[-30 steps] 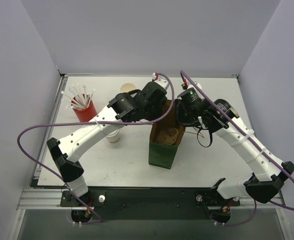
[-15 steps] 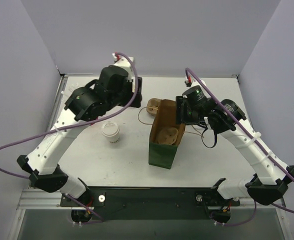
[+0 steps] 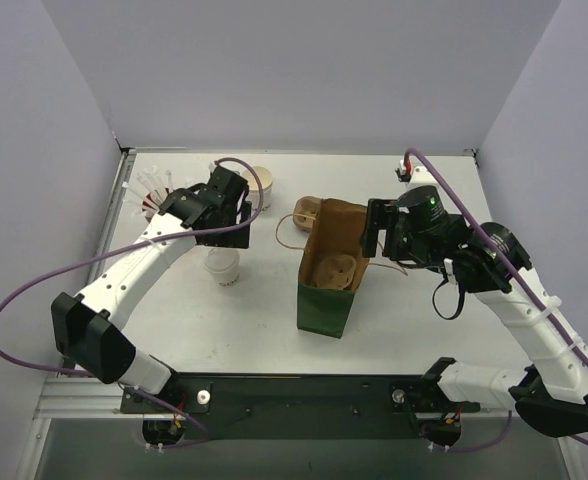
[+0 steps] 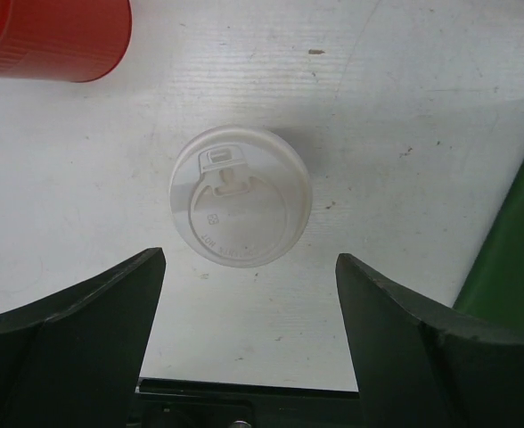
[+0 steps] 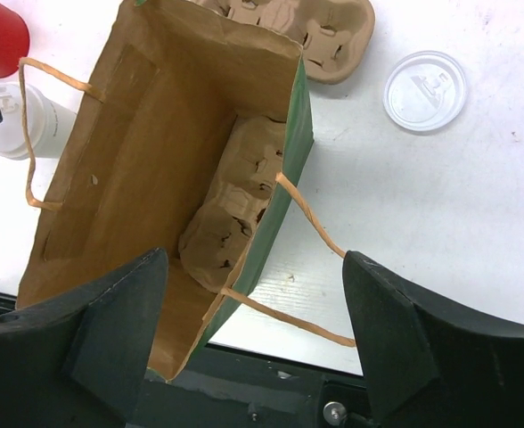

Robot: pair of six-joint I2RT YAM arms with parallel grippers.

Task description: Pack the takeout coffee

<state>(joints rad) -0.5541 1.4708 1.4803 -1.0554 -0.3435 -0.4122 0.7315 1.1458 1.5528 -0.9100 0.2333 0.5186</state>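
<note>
Our right gripper [image 5: 255, 263] hung spread and empty over the open bag [image 5: 155, 134]. Left of the bag, the coffee [image 4: 240, 196] stood upright on the table [image 4: 405, 89]: a small white cup under a round, tabbed white lid. Our left gripper [image 4: 249, 272] gaped directly above it, touching nothing.

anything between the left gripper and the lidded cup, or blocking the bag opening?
Nothing visible between the open left gripper and the cup directly beneath it. The bag stands open beside the cup; a cardboard cup carrier lies in its bottom, and the right gripper hangs near its opening.
</note>
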